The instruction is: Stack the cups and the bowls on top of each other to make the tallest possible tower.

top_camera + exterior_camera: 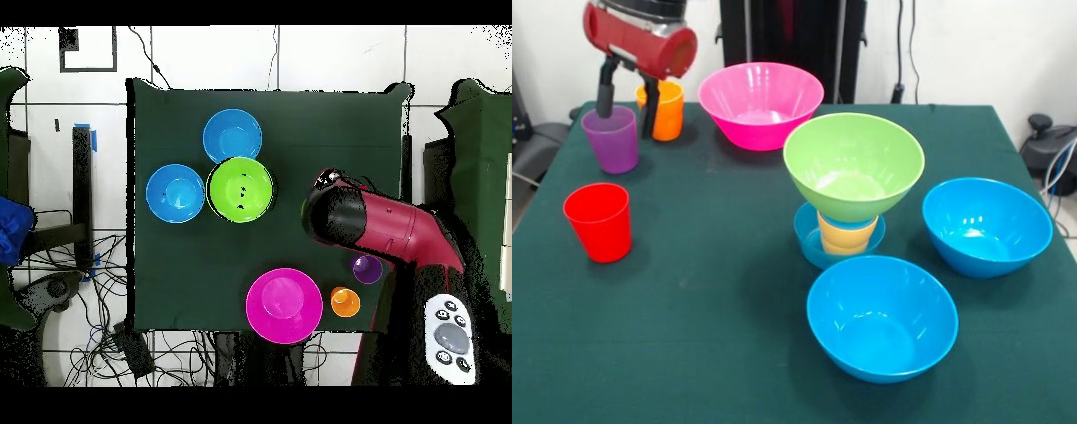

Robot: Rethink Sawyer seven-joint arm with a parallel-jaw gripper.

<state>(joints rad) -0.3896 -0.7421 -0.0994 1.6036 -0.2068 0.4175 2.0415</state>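
Observation:
My gripper [627,110] hangs open high above the table's left side. In the front view one finger [606,88] shows in front of the purple cup [611,139] [367,268]. The other finger [650,113] shows in that view between that cup and the orange cup [667,110] [345,301]. Nothing is held. The tower stands mid-table: a small blue bowl [812,243], a yellow-orange cup [847,237] in it, and a green bowl [854,166] [240,188] on top. A red cup [598,221] stands alone at the left. In the overhead view the arm [375,222] hides the gripper.
A pink bowl [761,102] [284,305] sits at the back near the orange cup. Two large blue bowls [881,316] [987,225] lie in front of and to the right of the tower. A dark green cloth covers the table [706,300].

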